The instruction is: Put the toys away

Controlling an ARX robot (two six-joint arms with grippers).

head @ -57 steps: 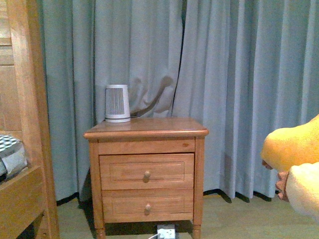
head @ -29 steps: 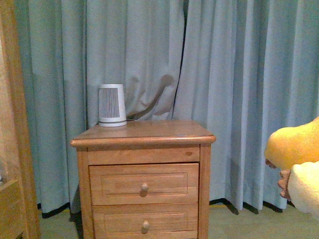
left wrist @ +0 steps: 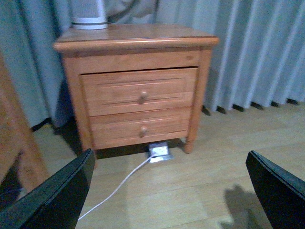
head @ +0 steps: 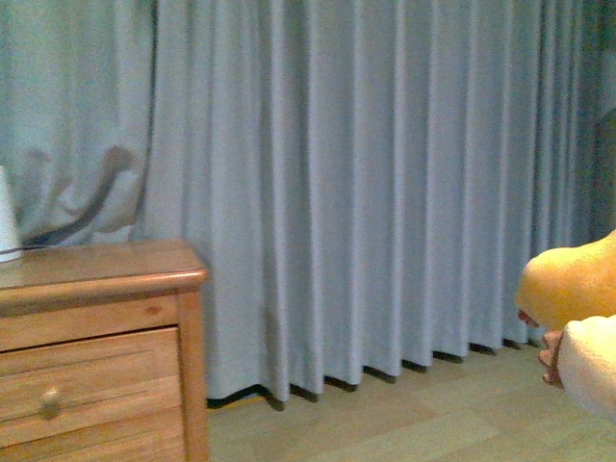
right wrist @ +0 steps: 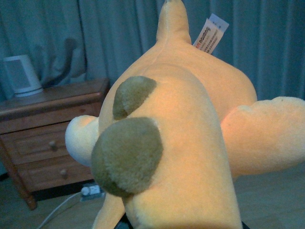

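The orange-yellow plush animal (right wrist: 190, 143) fills the right wrist view, with two olive-brown bumps (right wrist: 126, 155), a cream limb and a white sewn-in tag (right wrist: 209, 36). My right gripper is shut on it; its fingers are hidden under the plush. In the front view the plush (head: 573, 289) hangs in the air at the right edge, above the floor, cream part lowest. My left gripper (left wrist: 174, 191) is open and empty, its black fingers (left wrist: 52, 198) wide apart above the wooden floor, in front of the nightstand.
A wooden two-drawer nightstand (left wrist: 138, 90) stands against the blue-grey curtains (head: 366, 192), with a white ribbed device (left wrist: 89, 14) on top. A white power strip (left wrist: 159, 151) and cable (left wrist: 119, 183) lie on the floor below it. It also shows at the front view's left (head: 96, 318).
The front view has swung to the right: the nightstand slid from the middle to the left edge and the bed frame left the view. The plush stays at the right edge.
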